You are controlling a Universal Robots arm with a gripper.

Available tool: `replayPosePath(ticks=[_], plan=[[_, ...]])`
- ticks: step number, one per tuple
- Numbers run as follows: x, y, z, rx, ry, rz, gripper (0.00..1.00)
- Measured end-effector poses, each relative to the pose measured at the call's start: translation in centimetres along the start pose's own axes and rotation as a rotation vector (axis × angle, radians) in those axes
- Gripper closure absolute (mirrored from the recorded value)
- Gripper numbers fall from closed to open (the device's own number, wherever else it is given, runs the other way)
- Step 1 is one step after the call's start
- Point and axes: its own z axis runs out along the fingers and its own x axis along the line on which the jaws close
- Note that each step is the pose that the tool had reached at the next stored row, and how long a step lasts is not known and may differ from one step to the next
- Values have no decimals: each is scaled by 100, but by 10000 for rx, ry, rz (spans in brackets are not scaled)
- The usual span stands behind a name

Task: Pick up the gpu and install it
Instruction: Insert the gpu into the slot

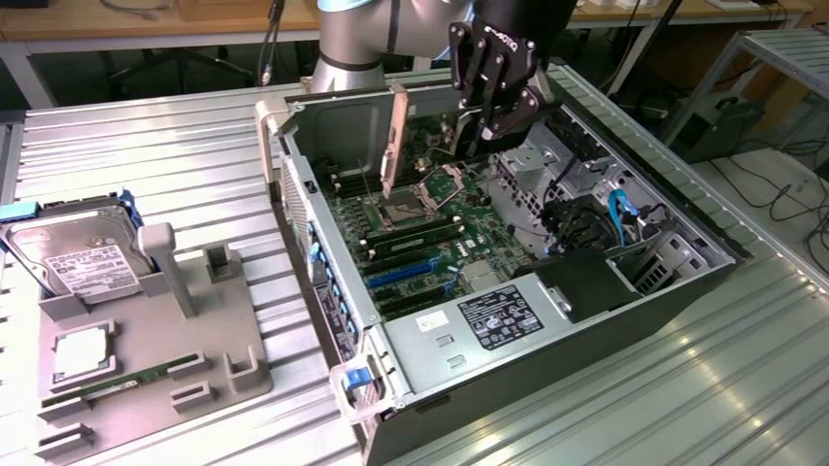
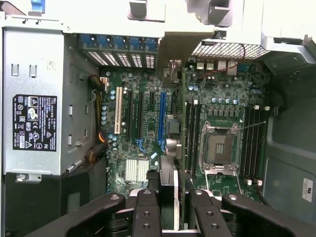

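Arm: we see it reaching down from the far side over the open computer case (image 1: 674, 252).
Gripper (image 1: 499, 107): clamped on the gpu (image 1: 399, 126).
Gpu: one card, held edge-down above the motherboard (image 1: 428, 233); long axis runs along the exterior view's left-right, silver bracket leftward.
Tray (image 1: 130, 388): left of case, one hard drive (image 1: 72, 257), one memory stick (image 1: 123, 382).

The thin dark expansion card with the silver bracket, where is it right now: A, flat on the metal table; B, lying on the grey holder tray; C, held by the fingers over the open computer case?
C: the fingers grip the thin dark expansion card edge-on above the open computer case.
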Motion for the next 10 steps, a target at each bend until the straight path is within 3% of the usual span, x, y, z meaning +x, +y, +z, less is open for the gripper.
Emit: replayPosePath(ticks=[7, 10], plan=[[1, -1, 31, 0, -1, 0, 72], [3, -5, 191, 0, 0, 0, 72]])
